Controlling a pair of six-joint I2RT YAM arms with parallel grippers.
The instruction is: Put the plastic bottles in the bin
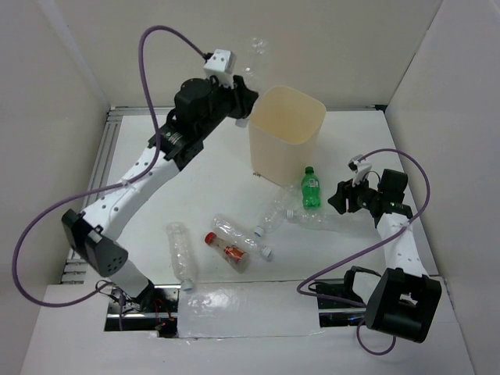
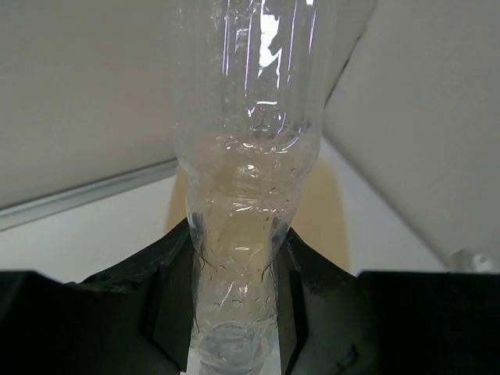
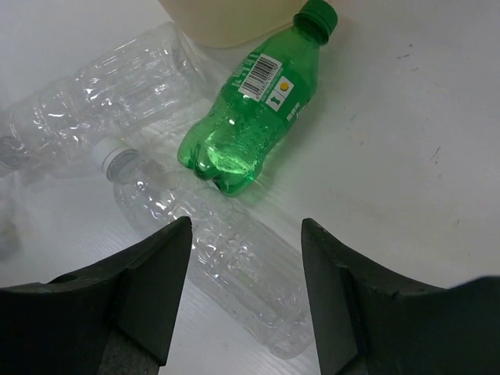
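Note:
My left gripper is shut on a clear plastic bottle and holds it high, just left of the cream bin's rim. In the left wrist view the fingers pinch that bottle near its neck, with the bin behind. My right gripper is open and empty, its jaws wide apart above a lying clear bottle. A green bottle lies beside the bin.
On the table lie the green bottle, a red-capped bottle, and clear bottles at the left, middle and right. Beige walls enclose the table on three sides.

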